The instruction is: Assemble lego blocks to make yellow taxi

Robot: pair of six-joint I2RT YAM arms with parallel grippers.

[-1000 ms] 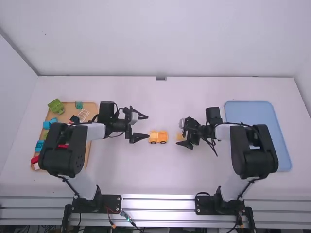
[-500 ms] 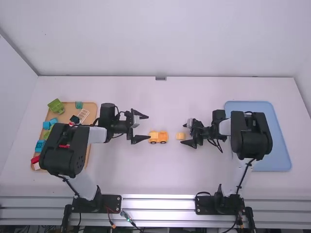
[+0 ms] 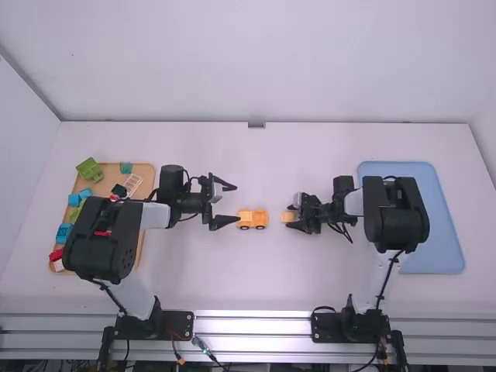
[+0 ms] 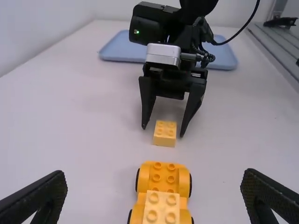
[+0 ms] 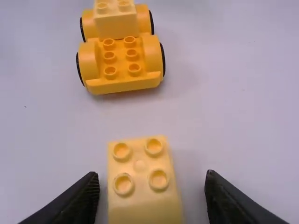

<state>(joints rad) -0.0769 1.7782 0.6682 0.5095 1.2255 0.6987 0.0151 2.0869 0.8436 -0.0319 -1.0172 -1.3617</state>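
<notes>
On a white table (image 3: 256, 283), the right gripper (image 5: 152, 179) has its open fingers either side of a loose yellow block (image 5: 140, 186) – likely to grasp it – while the left gripper (image 3: 235, 202), also open, sits beside the wheeled base (image 5: 124, 60) and its mounted block (image 5: 117, 23), perhaps to steady them.

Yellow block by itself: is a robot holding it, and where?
Nothing is held; the yellow block sits between open fingers of the right gripper, touching neither.

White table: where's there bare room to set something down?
Bare: the white table from back wall to middle row, and nearer, between left arm and right arm. Crowded: that row: left gripper, yellow wheeled toy car, small yellow plastic block, right gripper.
</notes>
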